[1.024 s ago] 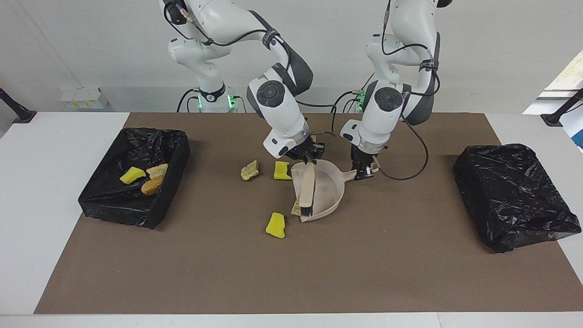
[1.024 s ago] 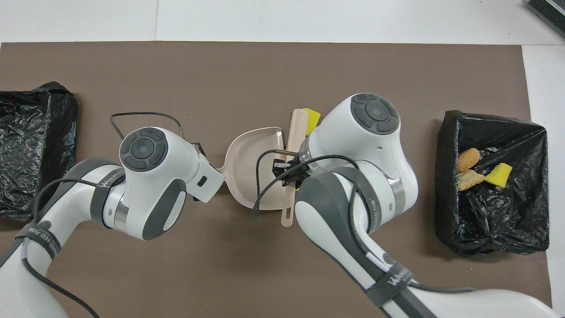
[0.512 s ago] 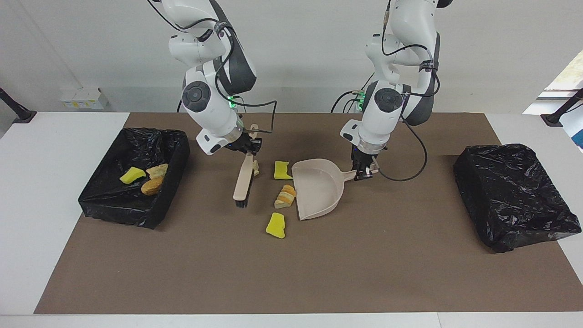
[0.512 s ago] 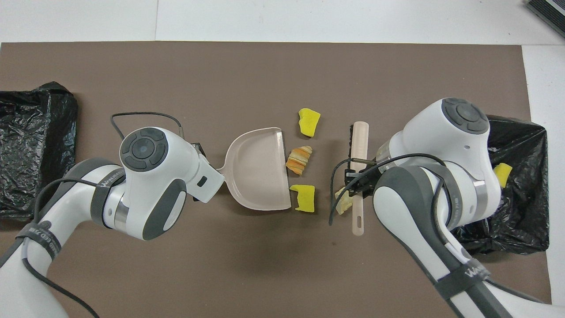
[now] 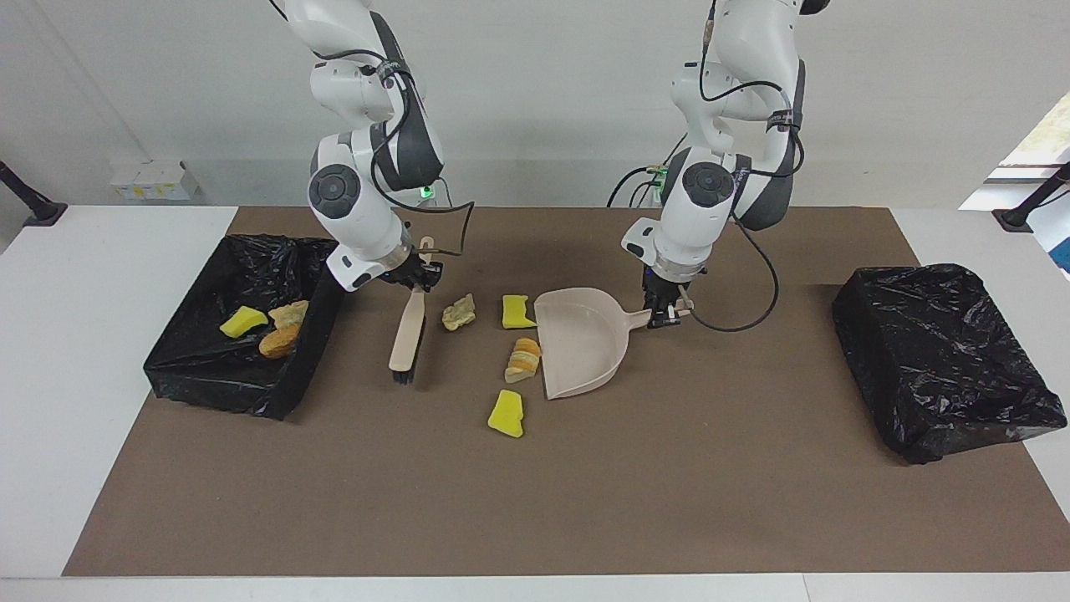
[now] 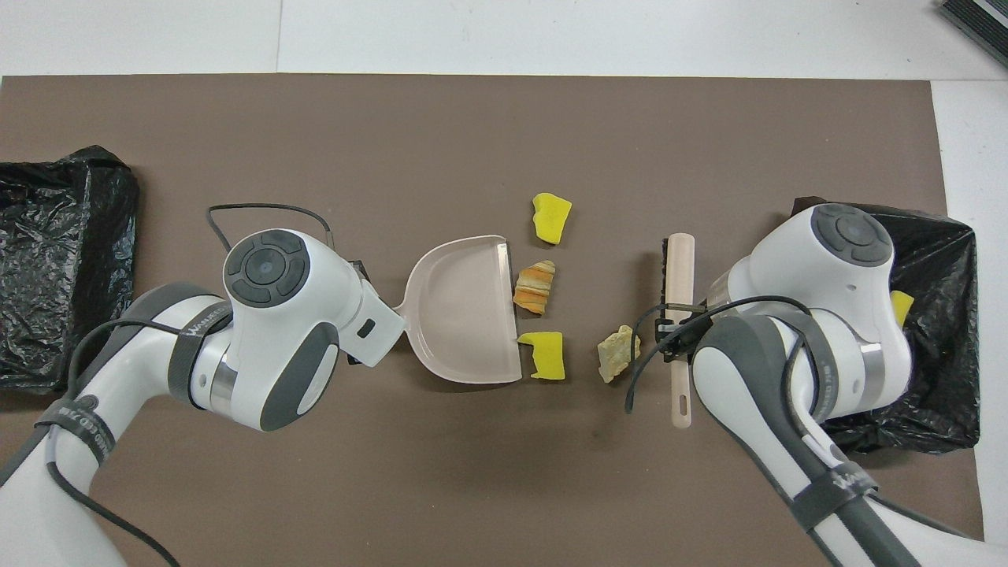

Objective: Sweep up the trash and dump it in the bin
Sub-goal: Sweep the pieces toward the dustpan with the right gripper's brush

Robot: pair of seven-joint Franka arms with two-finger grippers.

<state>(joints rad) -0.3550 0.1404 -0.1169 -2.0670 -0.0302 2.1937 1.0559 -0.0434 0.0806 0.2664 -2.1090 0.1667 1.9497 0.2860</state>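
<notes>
Brown matting (image 5: 710,468) covers a table: an open black-lined bin (image 5: 192,376) holding three lumps, a brush (image 5: 408,334) pinched by the right gripper (image 5: 415,277), four trash lumps (image 5: 520,361) — then a dustpan (image 5: 581,347), its handle clamped by the left gripper (image 5: 664,313).

Smooth plastic dustpan (image 5: 581,339), crinkled glossy bin liner (image 5: 276,259)

Open mat between brush (image 5: 409,334) and dustpan (image 5: 579,341), only scattered trash lumps (image 5: 524,359).
</notes>
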